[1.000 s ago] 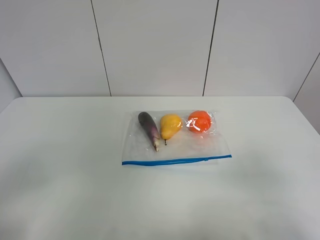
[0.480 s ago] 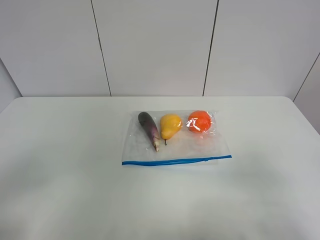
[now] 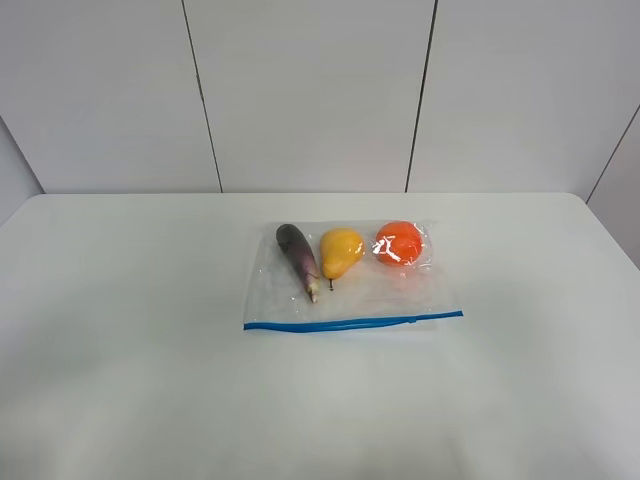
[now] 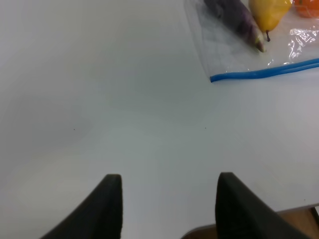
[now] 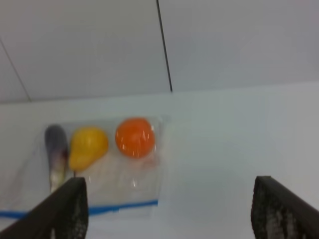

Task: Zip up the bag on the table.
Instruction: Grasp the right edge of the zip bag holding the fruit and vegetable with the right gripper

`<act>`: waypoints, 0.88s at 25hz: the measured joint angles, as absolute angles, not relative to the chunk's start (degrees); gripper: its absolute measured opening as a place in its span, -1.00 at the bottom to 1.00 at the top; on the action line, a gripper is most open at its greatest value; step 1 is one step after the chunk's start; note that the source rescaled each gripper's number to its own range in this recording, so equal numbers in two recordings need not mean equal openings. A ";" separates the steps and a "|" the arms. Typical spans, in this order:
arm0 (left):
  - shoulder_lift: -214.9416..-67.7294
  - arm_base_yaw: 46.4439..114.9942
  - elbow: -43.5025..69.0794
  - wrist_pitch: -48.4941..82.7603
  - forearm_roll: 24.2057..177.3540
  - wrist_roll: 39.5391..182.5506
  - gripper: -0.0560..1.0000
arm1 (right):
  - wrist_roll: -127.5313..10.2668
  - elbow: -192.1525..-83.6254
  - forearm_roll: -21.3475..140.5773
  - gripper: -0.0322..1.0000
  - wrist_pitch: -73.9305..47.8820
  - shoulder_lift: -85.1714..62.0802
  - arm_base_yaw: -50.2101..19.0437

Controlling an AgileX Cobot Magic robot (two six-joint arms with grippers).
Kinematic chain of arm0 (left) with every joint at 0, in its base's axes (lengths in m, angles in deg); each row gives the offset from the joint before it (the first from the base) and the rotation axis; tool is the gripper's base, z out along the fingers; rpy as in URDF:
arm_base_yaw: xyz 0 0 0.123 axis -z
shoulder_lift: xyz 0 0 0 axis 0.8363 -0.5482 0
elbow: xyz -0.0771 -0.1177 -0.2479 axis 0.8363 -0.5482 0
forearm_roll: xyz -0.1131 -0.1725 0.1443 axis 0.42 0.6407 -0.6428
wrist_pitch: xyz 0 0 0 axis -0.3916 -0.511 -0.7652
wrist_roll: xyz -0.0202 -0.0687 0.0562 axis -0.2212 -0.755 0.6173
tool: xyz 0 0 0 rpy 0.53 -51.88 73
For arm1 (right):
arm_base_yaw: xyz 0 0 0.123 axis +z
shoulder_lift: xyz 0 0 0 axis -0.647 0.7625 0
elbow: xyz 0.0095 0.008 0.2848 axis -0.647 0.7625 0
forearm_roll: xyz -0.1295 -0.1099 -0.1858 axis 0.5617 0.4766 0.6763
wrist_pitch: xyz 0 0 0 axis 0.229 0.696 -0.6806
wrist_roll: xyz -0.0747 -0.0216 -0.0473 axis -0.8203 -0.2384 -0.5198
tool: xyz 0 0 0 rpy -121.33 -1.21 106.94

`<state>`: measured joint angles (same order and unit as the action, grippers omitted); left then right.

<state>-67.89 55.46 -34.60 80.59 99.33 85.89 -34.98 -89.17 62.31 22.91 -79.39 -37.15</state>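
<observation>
Pictured flat near the middle of the table point(image 3: 120, 330): the bag point(image 3: 385, 290), partly cut off in both wrist views. Left gripper point(image 4: 167, 209) and right gripper point(image 5: 172, 214) spread apart, empty, only fingertips showing.

A clear bag point(image 3: 352, 290) with a blue zipper strip point(image 3: 350, 323) on a plain white counter point(image 3: 150, 300). Purple eggplant point(image 3: 298, 257), yellow pear point(image 3: 340, 250) and orange fruit point(image 3: 400, 242) show through it.

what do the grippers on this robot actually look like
Only fingertips show, in the wrist views. The left gripper has two matte black fingers with smooth, rounded tips. The right gripper has two dark fingers with a finely dimpled surface. No arms, cables or markings are visible.
</observation>
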 joint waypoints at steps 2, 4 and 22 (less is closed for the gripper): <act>-67.89 55.46 -34.60 80.59 99.33 85.89 1.00 | -34.99 -90.98 62.60 0.88 19.28 -74.26 -37.15; -67.89 55.46 -34.60 80.59 99.33 85.89 1.00 | -35.18 -93.11 62.73 0.88 15.59 -67.84 -37.15; -67.89 55.46 -34.60 80.59 99.33 85.89 1.00 | -37.44 -113.72 56.88 0.88 8.15 -14.07 -37.15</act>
<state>-67.89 55.46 -34.60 80.59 99.33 85.89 -37.44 -113.72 56.88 8.15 -14.07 -37.15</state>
